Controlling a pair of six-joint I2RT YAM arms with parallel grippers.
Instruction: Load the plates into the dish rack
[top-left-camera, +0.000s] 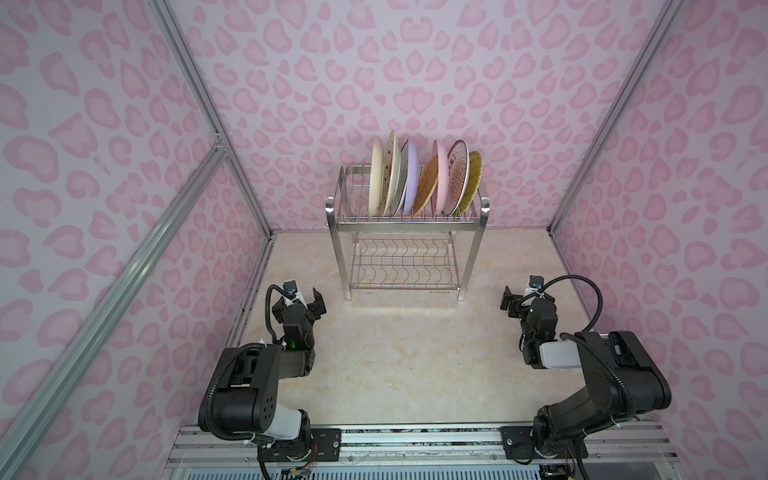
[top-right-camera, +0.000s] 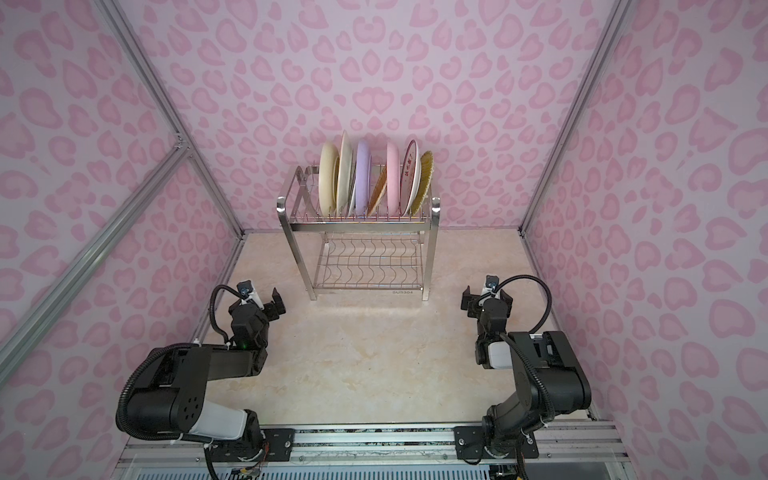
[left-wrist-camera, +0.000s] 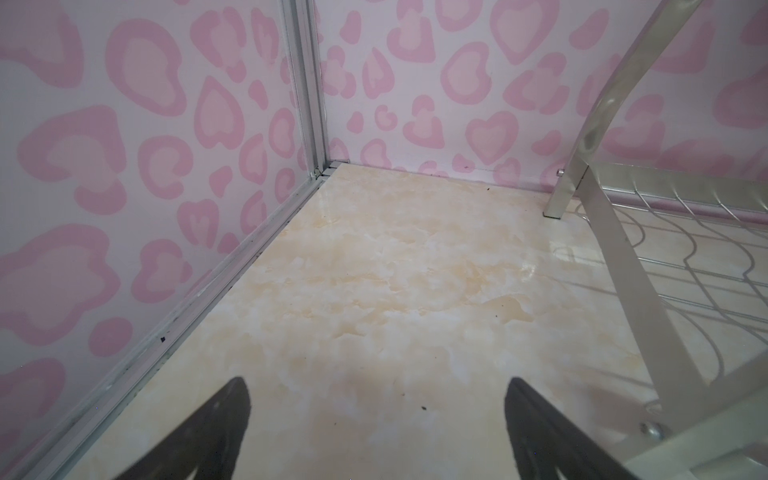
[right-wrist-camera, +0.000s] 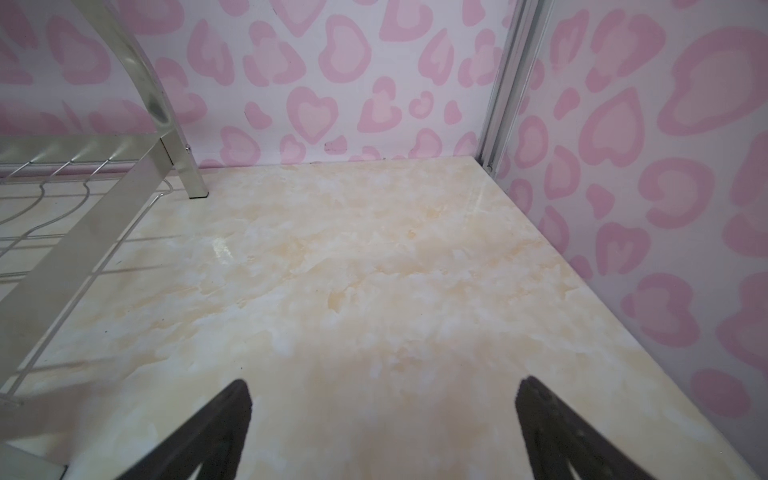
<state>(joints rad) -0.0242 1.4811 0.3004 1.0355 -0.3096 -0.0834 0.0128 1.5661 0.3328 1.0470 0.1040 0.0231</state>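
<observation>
Because the upright prongs (top-left-camera: 398, 214) of the dish rack (top-left-camera: 405, 225) keep each disc on edge, the plates (top-left-camera: 410, 178) stand in a row in its upper tier, at twelve o'clock on the table (top-left-camera: 395, 365) in both top views, each leaning lightly on the wires. The cream plate (top-left-camera: 376, 178) closes the row toward nine o'clock, the yellow plate (top-left-camera: 474, 176) toward three. The wavy lower shelf (top-left-camera: 403, 266) holds nothing and no plate lies on the table, so the loading looks finished to me. The left gripper (left-wrist-camera: 376, 384) sits near nine o'clock and the right gripper (right-wrist-camera: 382, 382) near three, both well apart from the rack. Their jaws are spread wide over bare marble: a parked pose, I judge, that keeps the arms off the steel legs (top-left-camera: 345, 270).
</observation>
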